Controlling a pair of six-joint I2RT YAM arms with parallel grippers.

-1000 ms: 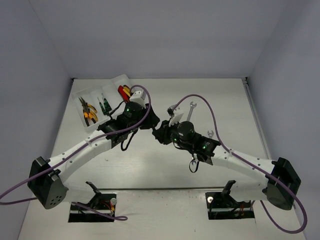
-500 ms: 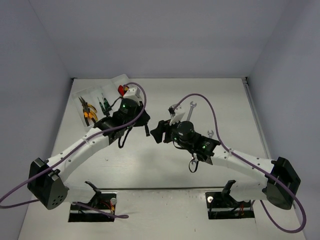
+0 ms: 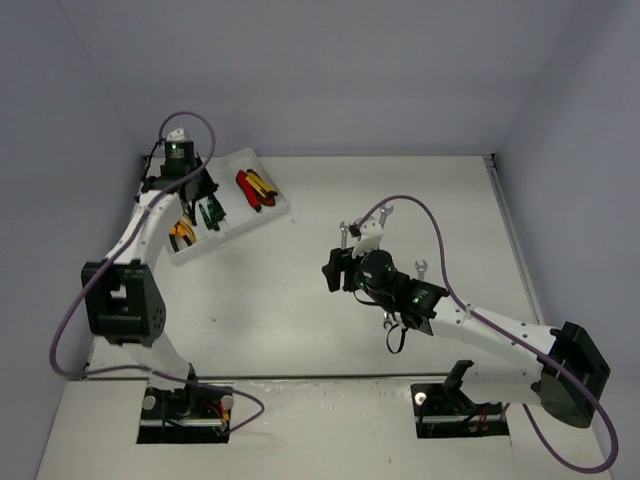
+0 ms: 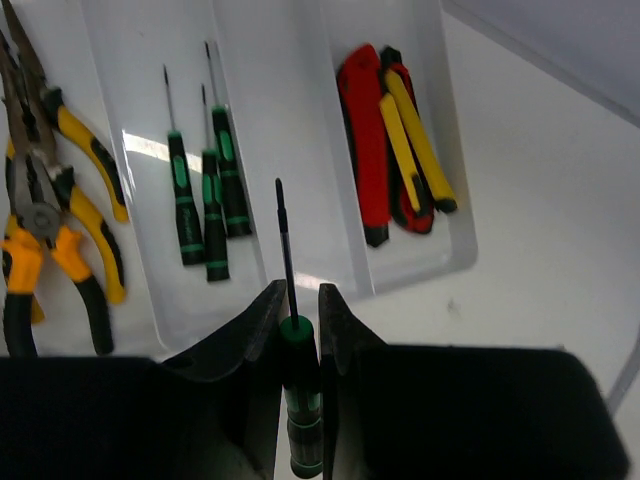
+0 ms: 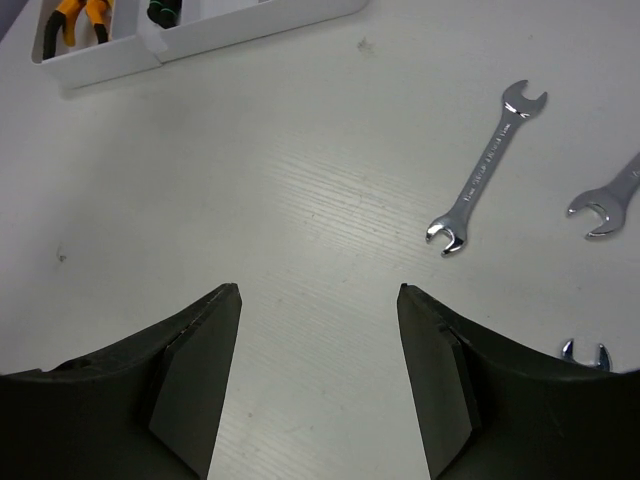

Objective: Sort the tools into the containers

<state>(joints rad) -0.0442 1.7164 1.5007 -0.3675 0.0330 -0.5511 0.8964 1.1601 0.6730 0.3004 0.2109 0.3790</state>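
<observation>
**Screwdriver Poised Over the Tray**

The tray [image 4: 275, 90] keeps pliers [image 4: 75, 215] and knives [image 4: 385, 150] in separate lanes. The right gripper [image 5: 318, 292] hangs spread and empty. The left gripper [image 4: 300, 295] pinches the held screwdriver [image 4: 298, 345] above the tray. It is best lowered onto the sorted screwdrivers [image 4: 210, 200] before release.

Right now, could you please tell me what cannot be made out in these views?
Thin green-black screwdriver in the left gripper: hidden under the arm, top view.
Orange-and-yellow-handled pliers: cut off by the left edge, left wrist view.
Lowest silver wrench: mostly behind the right gripper, right wrist view.
Translucent white plastic tray: far ends beyond the top edge, left wrist view.
</observation>
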